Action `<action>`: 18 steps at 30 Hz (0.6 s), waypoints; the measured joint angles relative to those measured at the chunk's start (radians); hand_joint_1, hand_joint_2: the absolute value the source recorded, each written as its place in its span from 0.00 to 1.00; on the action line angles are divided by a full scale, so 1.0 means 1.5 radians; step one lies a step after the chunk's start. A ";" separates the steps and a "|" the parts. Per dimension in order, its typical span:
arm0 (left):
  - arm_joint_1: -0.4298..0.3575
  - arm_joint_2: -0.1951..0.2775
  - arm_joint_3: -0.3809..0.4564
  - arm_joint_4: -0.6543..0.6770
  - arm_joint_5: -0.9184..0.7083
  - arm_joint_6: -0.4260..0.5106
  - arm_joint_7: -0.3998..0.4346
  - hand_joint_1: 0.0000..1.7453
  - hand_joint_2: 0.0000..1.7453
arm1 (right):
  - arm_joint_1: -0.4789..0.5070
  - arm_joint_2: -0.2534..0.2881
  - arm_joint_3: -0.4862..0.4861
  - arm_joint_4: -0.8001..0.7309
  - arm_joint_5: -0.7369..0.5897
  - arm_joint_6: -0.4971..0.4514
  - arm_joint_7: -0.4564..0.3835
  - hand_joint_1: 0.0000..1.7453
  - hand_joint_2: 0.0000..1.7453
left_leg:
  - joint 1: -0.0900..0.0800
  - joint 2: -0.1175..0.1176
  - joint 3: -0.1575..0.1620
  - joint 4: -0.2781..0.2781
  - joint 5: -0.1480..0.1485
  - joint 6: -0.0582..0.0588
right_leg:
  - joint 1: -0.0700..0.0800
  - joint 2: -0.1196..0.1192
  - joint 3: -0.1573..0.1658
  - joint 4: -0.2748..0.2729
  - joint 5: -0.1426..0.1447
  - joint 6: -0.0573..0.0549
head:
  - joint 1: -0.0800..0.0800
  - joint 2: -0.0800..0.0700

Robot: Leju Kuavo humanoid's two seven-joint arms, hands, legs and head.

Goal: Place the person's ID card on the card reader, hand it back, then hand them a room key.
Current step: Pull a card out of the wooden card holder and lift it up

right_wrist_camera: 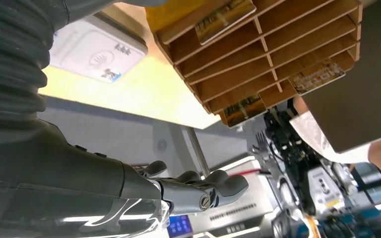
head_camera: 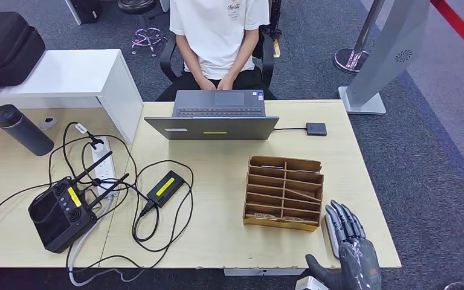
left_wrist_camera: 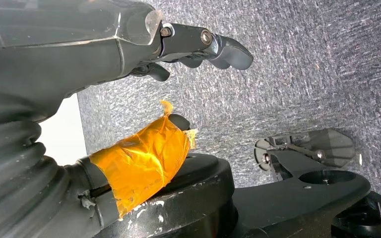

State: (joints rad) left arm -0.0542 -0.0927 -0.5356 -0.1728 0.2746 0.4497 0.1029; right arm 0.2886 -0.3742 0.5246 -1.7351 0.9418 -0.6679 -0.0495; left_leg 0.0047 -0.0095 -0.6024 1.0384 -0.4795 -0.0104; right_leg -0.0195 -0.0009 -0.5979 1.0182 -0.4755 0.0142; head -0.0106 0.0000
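Note:
A wooden slotted card holder (head_camera: 284,193) stands on the desk's right half, with key cards (right_wrist_camera: 317,77) lying in several slots. My right hand (head_camera: 347,241) hovers at the desk's front right corner, just right of the holder, fingers (right_wrist_camera: 213,186) stretched out and holding nothing. A flat white box with a logo (right_wrist_camera: 96,52) lies on the desk beside that hand. A small black square device (head_camera: 316,128) is cabled to the laptop (head_camera: 217,115). A person in a white shirt (head_camera: 217,30) sits behind the laptop, hands in lap. My left hand (left_wrist_camera: 188,47) hangs over the carpet, holding nothing.
On the left half lie a black remote controller (head_camera: 60,211), a power strip (head_camera: 101,163), a black adapter (head_camera: 165,187) and looping cables. A dark bottle (head_camera: 21,128) stands at far left. A grey floor stand (head_camera: 386,54) rises right of the desk.

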 joint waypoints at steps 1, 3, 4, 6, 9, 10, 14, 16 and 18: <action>0.000 0.000 0.000 0.000 -0.001 0.000 0.000 0.00 1.00 | -0.004 0.003 0.002 0.006 0.016 -0.007 0.002 0.00 1.00 | 0.000 0.000 0.000 0.000 0.000 0.000 | 0.000 0.000 0.000 0.000 0.000 0.000 | 0.000 0.000; 0.000 0.000 0.000 0.000 -0.002 0.000 0.000 0.00 1.00 | -0.010 0.014 0.002 0.015 0.050 -0.013 -0.005 0.00 1.00 | 0.000 0.000 0.000 0.000 0.000 0.000 | 0.000 0.000 0.000 0.000 0.000 0.000 | 0.000 0.000; 0.000 0.000 0.000 0.000 -0.002 0.000 0.000 0.00 1.00 | -0.012 0.022 0.000 0.019 0.065 -0.014 -0.012 0.00 1.00 | 0.000 0.000 0.000 0.000 0.000 0.000 | 0.000 0.000 0.000 0.000 0.000 0.000 | 0.000 0.000; 0.000 0.000 0.000 0.000 -0.003 0.000 0.000 0.00 1.00 | -0.013 0.039 -0.008 0.026 0.091 -0.014 -0.026 0.00 1.00 | 0.000 0.000 0.000 0.000 0.000 0.000 | 0.000 0.000 0.000 0.000 0.000 0.000 | 0.000 0.000; 0.000 0.000 0.000 0.000 -0.006 0.000 0.000 0.00 1.00 | -0.014 0.062 -0.022 0.037 0.121 -0.014 -0.036 0.00 1.00 | 0.000 0.000 0.000 0.000 0.000 0.000 | 0.000 0.000 0.000 0.000 0.000 0.000 | 0.000 0.000; 0.000 0.000 0.000 0.000 -0.007 0.000 0.000 0.00 1.00 | -0.014 0.068 -0.027 0.041 0.129 -0.014 -0.038 0.00 1.00 | 0.000 0.000 0.000 0.000 0.000 0.000 | 0.000 0.000 0.000 0.000 0.000 0.000 | 0.000 0.000; 0.000 0.000 -0.001 0.000 -0.011 0.000 0.000 0.00 1.00 | -0.017 0.091 -0.041 0.061 0.156 -0.014 -0.042 0.00 1.00 | 0.000 0.000 0.000 0.000 0.000 0.000 | 0.000 0.000 0.000 0.000 0.000 0.000 | 0.000 0.000; 0.000 0.000 -0.001 0.000 -0.012 0.000 0.000 0.00 1.00 | -0.020 0.101 -0.046 0.073 0.166 -0.014 -0.044 0.00 1.00 | 0.000 0.000 0.000 0.000 0.000 0.000 | 0.000 0.000 0.000 0.000 0.000 0.000 | 0.000 0.000; 0.000 0.000 -0.002 0.000 -0.014 0.000 0.000 0.00 1.00 | -0.024 0.110 -0.051 0.086 0.176 -0.014 -0.046 0.00 1.00 | 0.000 0.000 0.000 0.000 0.000 0.000 | 0.000 0.000 0.000 0.000 0.000 0.000 | 0.000 0.000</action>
State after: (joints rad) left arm -0.0545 -0.0925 -0.5389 -0.1728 0.2543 0.4496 0.1029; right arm 0.2521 -0.2087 0.4482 -1.6068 1.2057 -0.6889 -0.1185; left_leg 0.0047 -0.0096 -0.6024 1.0382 -0.4795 -0.0104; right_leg -0.0195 -0.0009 -0.5978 1.0182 -0.4755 0.0142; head -0.0106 0.0000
